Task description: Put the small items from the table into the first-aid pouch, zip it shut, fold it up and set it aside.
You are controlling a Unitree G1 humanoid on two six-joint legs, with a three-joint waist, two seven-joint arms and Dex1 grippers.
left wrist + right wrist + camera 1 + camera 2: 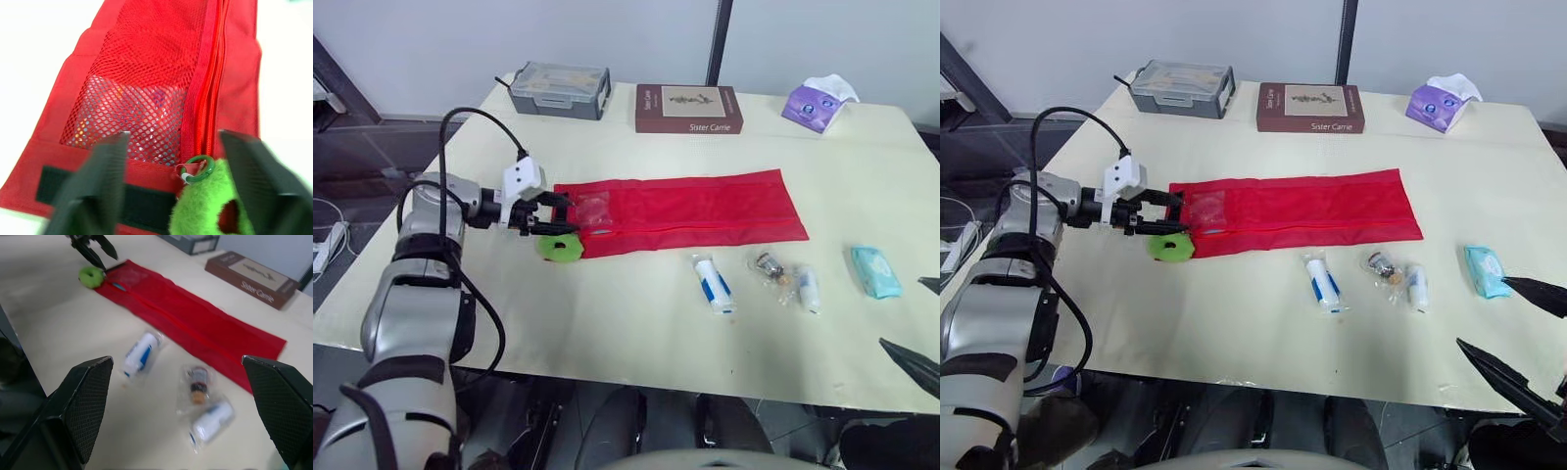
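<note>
The red first-aid pouch [695, 211] lies flat and unrolled across the table, its zipper [209, 98] running lengthwise. A fuzzy green pull [558, 247] hangs from a green ring [198, 169] at the pouch's left end. A packet shows through the mesh pocket [132, 117]. My left gripper [566, 215] is open over that left end, the green pull below its fingers. My right gripper [1484, 313] stands wide open off the table's near right edge. Loose on the table are a white-blue tube [713, 284], a small brown bottle [770, 266], a white bottle [809, 289] and a teal wipes pack [875, 271].
Along the far edge of the table [607, 323] stand a grey plastic case [560, 90], a brown book [688, 109] and a purple tissue pack [818, 103]. Bare tabletop stretches in front of the pouch on the left.
</note>
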